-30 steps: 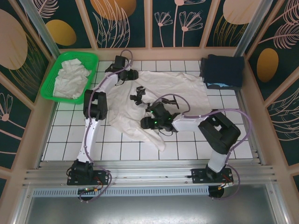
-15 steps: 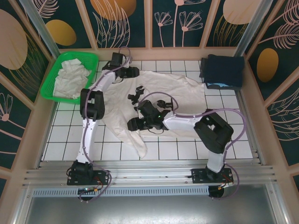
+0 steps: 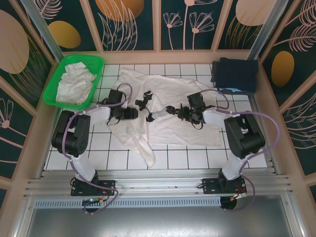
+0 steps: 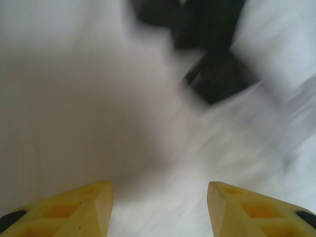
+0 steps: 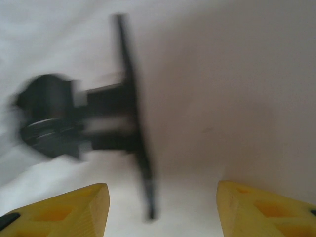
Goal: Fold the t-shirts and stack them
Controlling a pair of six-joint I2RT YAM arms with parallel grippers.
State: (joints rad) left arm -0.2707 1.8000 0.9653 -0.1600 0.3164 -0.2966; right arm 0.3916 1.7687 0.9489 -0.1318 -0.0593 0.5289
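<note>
White t-shirt (image 3: 170,86) lies flatter at the table (image 3: 197,159) centre than a second ago; left gripper (image 4: 158,187) and right gripper (image 5: 161,186), both released and empty, hover over it, so folding can likely begin.

**Colour key.**
- Spread t-shirt (image 3: 168,123): plain white, with grey shading in its creases.
- T-shirts in the basket (image 3: 74,81): white.
- Basket (image 3: 83,57): bright green mesh.
- Tabletop (image 3: 197,159): white square tiles with dark grid lines.
- Folded cloth (image 3: 236,73): dark navy, with a pale blue edge beneath.
- Walls (image 3: 207,24): dark teal panels with orange and peach ovals, pale outlined leaves and flowers, and tan frames.
- Arms (image 3: 96,112): white links and black joints.
- Cables (image 3: 269,121): purple.
- Left end effector (image 4: 159,207) and right end effector (image 5: 163,207): yellow fingers (image 4: 89,207).
</note>
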